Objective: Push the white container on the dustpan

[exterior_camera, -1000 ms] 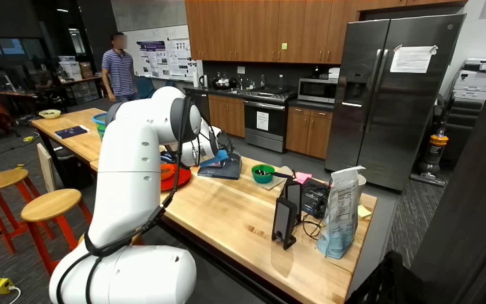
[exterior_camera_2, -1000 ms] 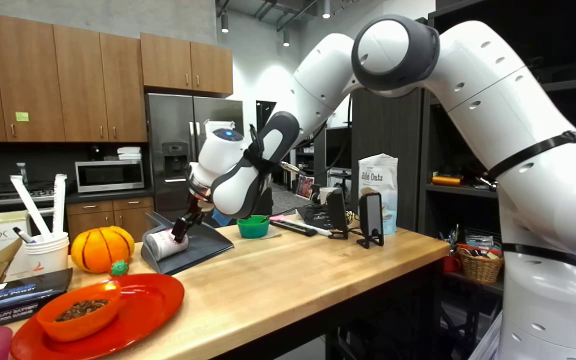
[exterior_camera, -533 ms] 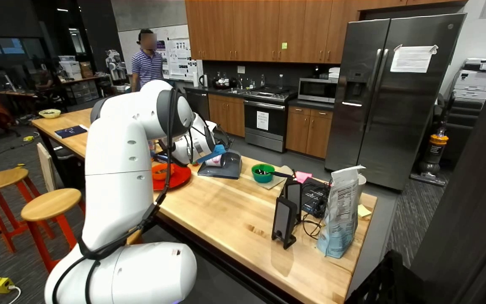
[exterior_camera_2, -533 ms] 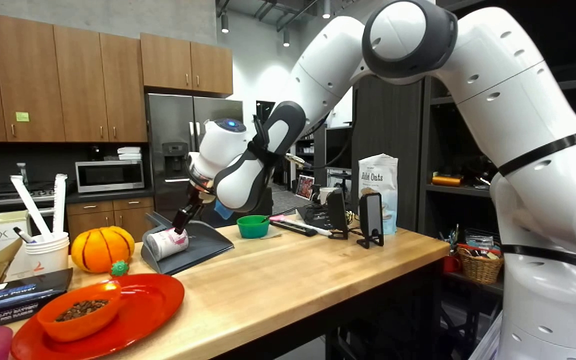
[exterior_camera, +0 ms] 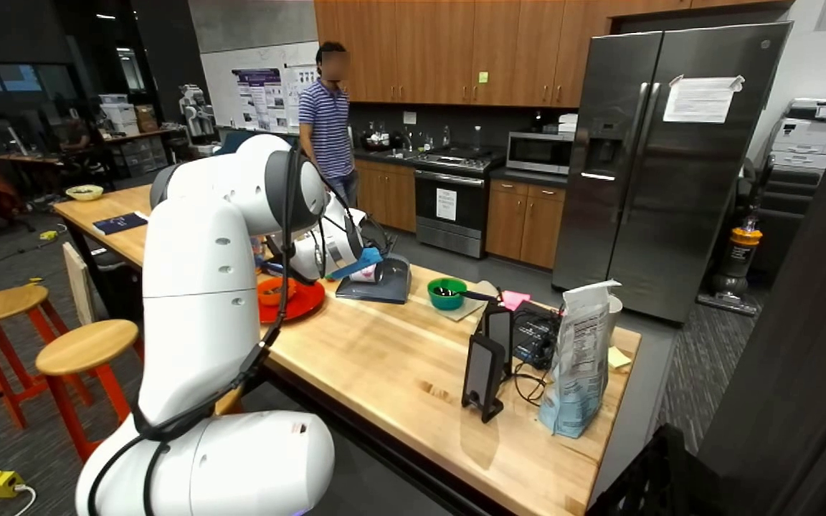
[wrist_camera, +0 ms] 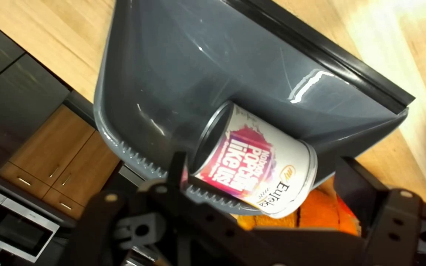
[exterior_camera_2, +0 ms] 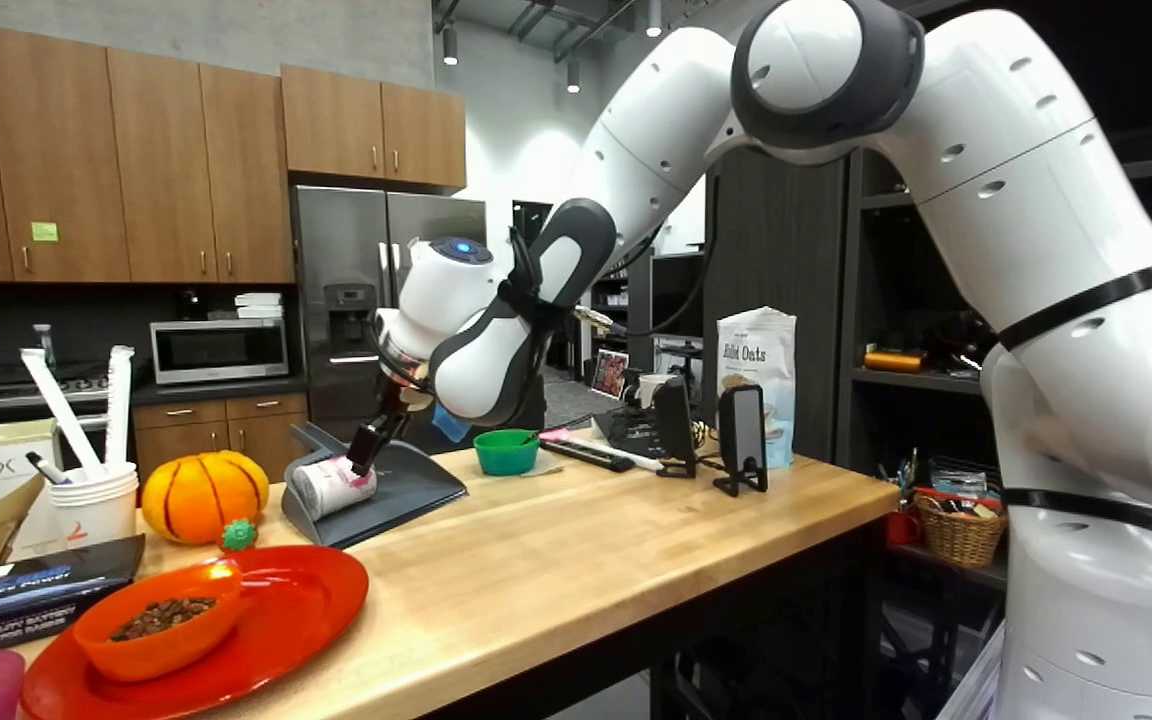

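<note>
The white container [wrist_camera: 257,159], a round tub with pink and purple print, lies on its side in the dark grey dustpan [wrist_camera: 205,66]. In the wrist view its dark hollow end faces left and its white end overlaps the pan's rim. Both also show in exterior views: container [exterior_camera_2: 331,487] and dustpan [exterior_camera_2: 421,495], container [exterior_camera: 364,274] and dustpan [exterior_camera: 391,287]. My gripper [wrist_camera: 266,175] is open, its black fingers spread wide on either side of the container in the wrist view. In an exterior view the gripper [exterior_camera_2: 366,455] is close over the container; whether it touches cannot be told.
An orange pumpkin [exterior_camera_2: 206,497], a red plate [exterior_camera_2: 316,600] with an orange bowl [exterior_camera_2: 151,640], and white cups [exterior_camera_2: 96,510] stand near the pan. A green bowl [exterior_camera_2: 506,455], black speakers [exterior_camera_2: 742,440] and an oats bag [exterior_camera_2: 758,370] are farther along the table. A person [exterior_camera: 327,122] stands behind.
The arm has drawn back and the gripper has lifted slightly from its place a second ago. The container and dustpan look unmoved. The person has walked rightward.
</note>
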`<control>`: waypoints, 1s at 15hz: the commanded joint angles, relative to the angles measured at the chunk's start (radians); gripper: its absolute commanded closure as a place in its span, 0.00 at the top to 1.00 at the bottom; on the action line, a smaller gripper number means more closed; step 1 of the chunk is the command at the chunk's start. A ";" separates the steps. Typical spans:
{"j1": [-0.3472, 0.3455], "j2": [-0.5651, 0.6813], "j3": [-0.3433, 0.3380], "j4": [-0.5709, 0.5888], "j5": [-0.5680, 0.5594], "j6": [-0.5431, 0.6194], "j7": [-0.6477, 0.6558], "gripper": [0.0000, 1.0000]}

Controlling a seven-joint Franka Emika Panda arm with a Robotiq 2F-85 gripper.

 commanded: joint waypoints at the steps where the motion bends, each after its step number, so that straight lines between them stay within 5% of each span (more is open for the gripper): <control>1: -0.004 -0.007 0.003 -0.021 0.000 0.028 0.000 1.00; 15: -0.005 -0.019 0.017 -0.011 0.000 -0.033 -0.020 1.00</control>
